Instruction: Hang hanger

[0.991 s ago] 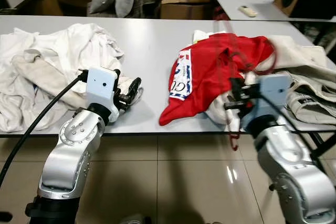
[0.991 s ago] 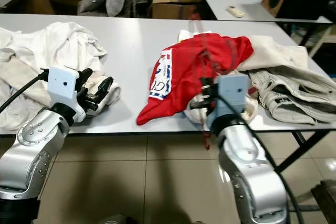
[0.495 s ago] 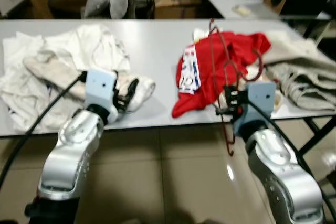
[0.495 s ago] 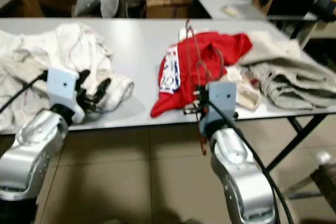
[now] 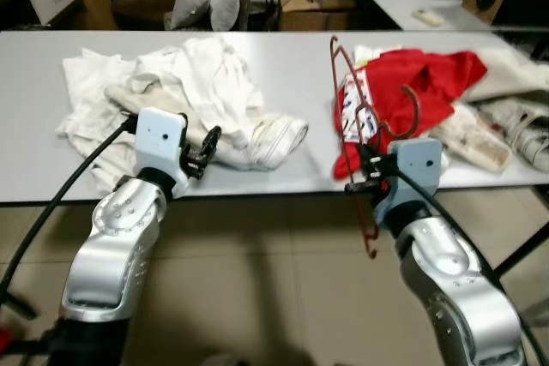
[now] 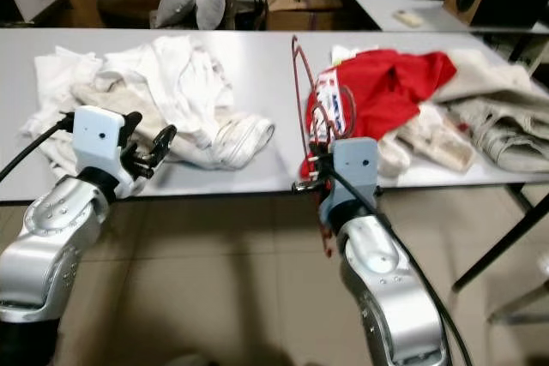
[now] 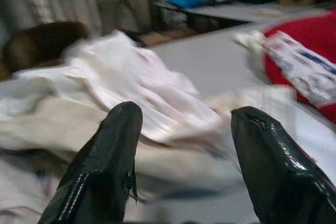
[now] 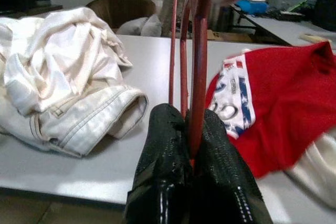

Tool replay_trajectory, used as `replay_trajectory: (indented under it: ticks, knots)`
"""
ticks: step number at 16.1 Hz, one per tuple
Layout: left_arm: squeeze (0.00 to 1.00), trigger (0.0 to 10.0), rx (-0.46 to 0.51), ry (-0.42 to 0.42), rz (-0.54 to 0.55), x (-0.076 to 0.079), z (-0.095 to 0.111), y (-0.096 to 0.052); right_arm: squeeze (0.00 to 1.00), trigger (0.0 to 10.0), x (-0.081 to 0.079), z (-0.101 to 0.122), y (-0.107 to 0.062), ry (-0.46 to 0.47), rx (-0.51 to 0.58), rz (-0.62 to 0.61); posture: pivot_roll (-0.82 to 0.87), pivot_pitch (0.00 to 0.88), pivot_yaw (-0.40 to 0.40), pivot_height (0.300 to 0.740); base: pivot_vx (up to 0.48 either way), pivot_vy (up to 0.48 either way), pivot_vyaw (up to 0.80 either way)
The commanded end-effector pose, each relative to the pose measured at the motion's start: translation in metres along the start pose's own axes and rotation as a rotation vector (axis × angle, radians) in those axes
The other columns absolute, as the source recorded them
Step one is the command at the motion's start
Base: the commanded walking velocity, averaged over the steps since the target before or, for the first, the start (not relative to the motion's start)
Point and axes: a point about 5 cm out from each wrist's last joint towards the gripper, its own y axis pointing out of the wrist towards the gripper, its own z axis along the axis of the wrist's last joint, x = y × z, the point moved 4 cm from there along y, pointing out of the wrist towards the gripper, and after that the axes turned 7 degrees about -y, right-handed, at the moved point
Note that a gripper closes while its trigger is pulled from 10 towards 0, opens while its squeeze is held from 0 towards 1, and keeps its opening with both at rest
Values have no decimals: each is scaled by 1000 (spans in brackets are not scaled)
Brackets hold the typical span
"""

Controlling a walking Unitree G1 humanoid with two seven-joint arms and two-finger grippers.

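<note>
- While the grey table point(image 5: 283, 66) spanned the room, white clothes point(image 5: 197, 92) lay at 10 o'clock, red shirt point(image 5: 420, 83) at 2.
- Right gripper point(image 6: 307, 173) pinched red hanger point(image 5: 343, 83), upright at table's front edge.
- Left gripper point(image 7: 184, 145) spread, empty, nr white pile.
- Tiled floor point(image 5: 257, 280) below; cushions point(image 5: 210, 2) at 12.

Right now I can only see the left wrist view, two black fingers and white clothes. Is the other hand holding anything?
Observer: Yes, the right hand is shut on a red hanger.
Operator: Is the hanger lying on the table?
Observer: No, it stands upright at the table edge, its bottom below it.
Operator: Is my hand touching the clothes?
Observer: No, the left hand is open, just short of the white clothes.
</note>
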Motion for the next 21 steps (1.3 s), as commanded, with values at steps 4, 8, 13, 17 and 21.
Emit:
replay_trajectory:
  ticks: [4, 8, 13, 17, 21]
  knots:
    - [0, 10000, -2, 11, 4, -2, -2, 0, 0, 10000, 2, -2, -2, -15, 0, -3, -10, 0, 25, 723, 0, 356, 0]
    - [0, 10000, -6, 12, 9, -1, -5, 0, 0, 10000, 3, -4, -2, 3, -7, 4, -10, 0, 16, 723, 0, 357, 0]
    - [0, 10000, 7, 15, 19, -1, -5, 0, 0, 10000, 2, -3, -1, 21, -3, 14, -12, 0, 10, 723, 0, 285, -160]
    - [0, 10000, -1, 13, 23, -2, -8, 2, 0, 10000, 7, -3, -1, 3, 0, -6, -17, 0, 10, 723, 0, -240, -200]
    - [0, 10000, -10, 2, 13, 2, -11, 1, 0, 10000, 13, -4, 1, 0, -3, -30, -15, 0, 4, 723, 0, 0, 0]
